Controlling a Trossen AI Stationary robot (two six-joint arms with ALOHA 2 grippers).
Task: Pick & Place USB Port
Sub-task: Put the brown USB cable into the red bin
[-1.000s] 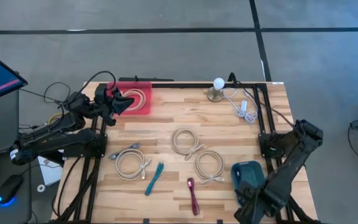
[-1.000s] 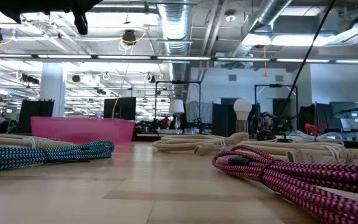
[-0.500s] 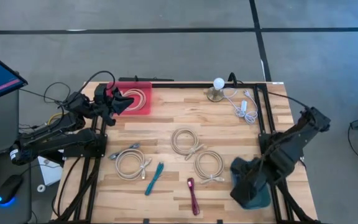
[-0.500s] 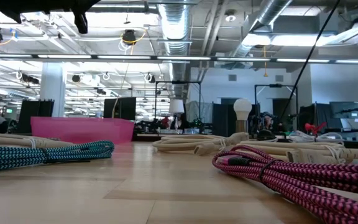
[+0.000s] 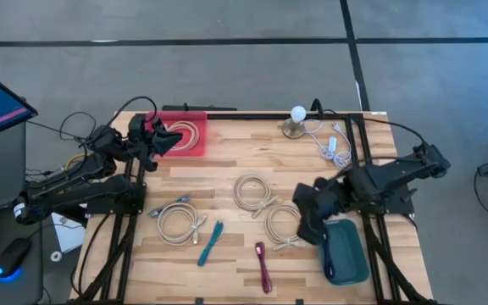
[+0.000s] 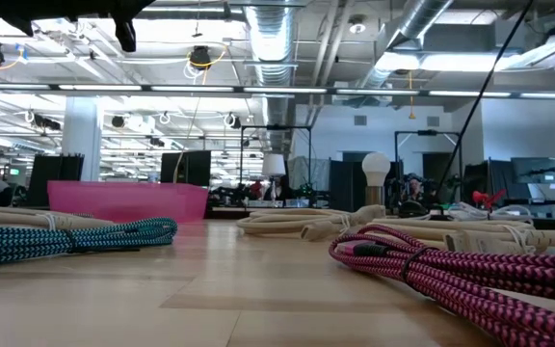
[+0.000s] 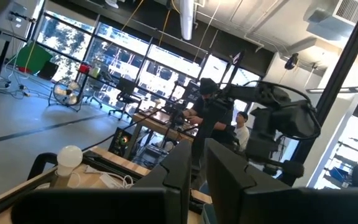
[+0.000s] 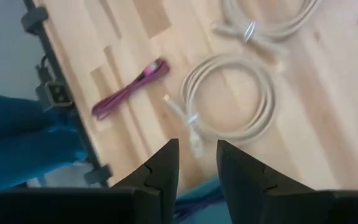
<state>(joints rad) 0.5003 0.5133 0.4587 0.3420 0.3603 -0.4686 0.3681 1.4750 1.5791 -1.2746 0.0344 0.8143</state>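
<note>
Since one second ago, my right arm has swung from the table's near right corner inward over the boards; the teal bin (image 5: 346,252) it covered before now lies bare at the near right. My right gripper (image 5: 308,222) hangs above the coiled cream-white USB cable (image 5: 285,226) on the near right part of the light wooden table (image 5: 227,169). In the right wrist view I see this coil (image 8: 229,99) straight ahead of my fingers (image 8: 161,167), which stand a little apart with nothing between them. I judge this as the approach to a pick: the descent and the closing are not yet done.

The cable is a loose round coil of a few turns, held by a small tie, with one plug end sticking out toward the near edge. It looks soft, so I think a grip on the bundled turns is safer than on the plug.

Just beside it lies a folded magenta braided cable (image 5: 263,266), and further left a teal braided cable (image 5: 210,241). One more cream coil lies toward the middle, another at the near left, left of the teal cable.

Far away, my left gripper (image 5: 161,141) waits at the pink rectangular tray (image 5: 161,117) in the far left corner, which already holds one coil; its fingers (image 7: 185,168) are nearly pressed together, empty.
</note>
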